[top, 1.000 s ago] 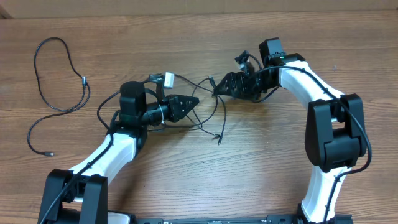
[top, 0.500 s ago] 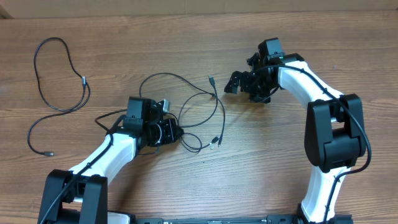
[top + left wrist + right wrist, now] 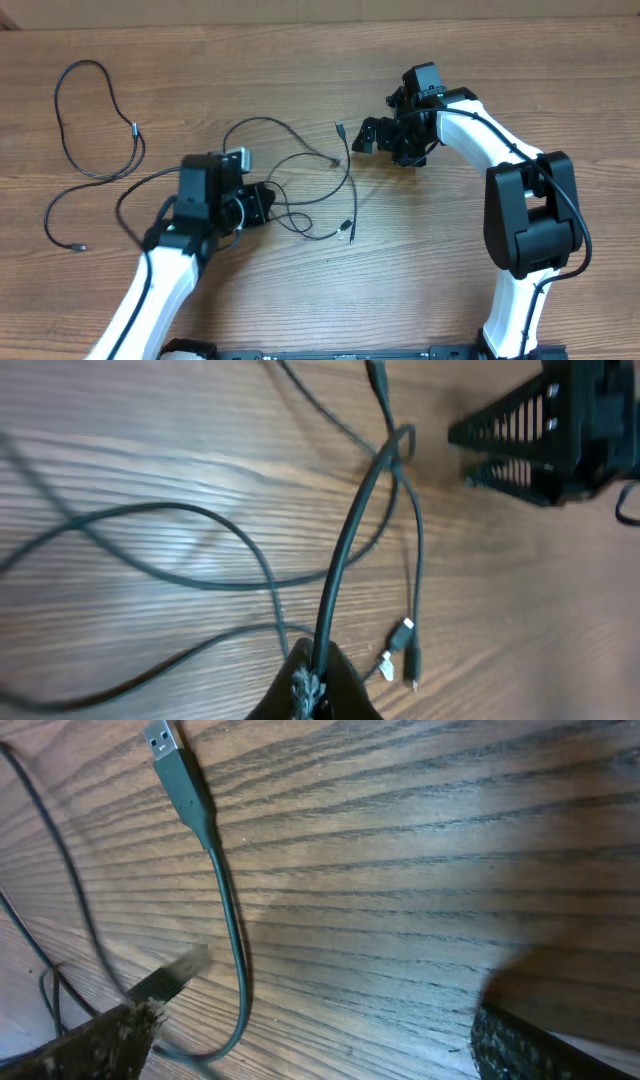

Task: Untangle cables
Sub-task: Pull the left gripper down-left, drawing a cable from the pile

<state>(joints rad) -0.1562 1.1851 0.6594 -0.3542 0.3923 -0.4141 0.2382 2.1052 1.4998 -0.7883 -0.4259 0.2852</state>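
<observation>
Counting from overhead: two grippers, one table [image 3: 560,60], one tangle [image 3: 350,175] of thin black cables at mid-table, one loose cable [image 3: 134,128] looped well apart at far left. Cannot count how many cords make up the tangle; can make out at least two plug ends there. Find the left gripper [image 3: 268,205] pinched shut at the tangle's left edge, and the right gripper [image 3: 368,138] spread wide, empty, just right of the tangle. Through the left wrist: see one strand [image 3: 345,550] clamped between the fingers [image 3: 330,700] and rising to a sharp bend, two silver-tipped plugs [image 3: 408,645] beside it, the right gripper's black fingers at upper right. Through the right wrist: one silver plug [image 3: 165,742] flat on the wood, both fingers far apart, gripping nothing.
</observation>
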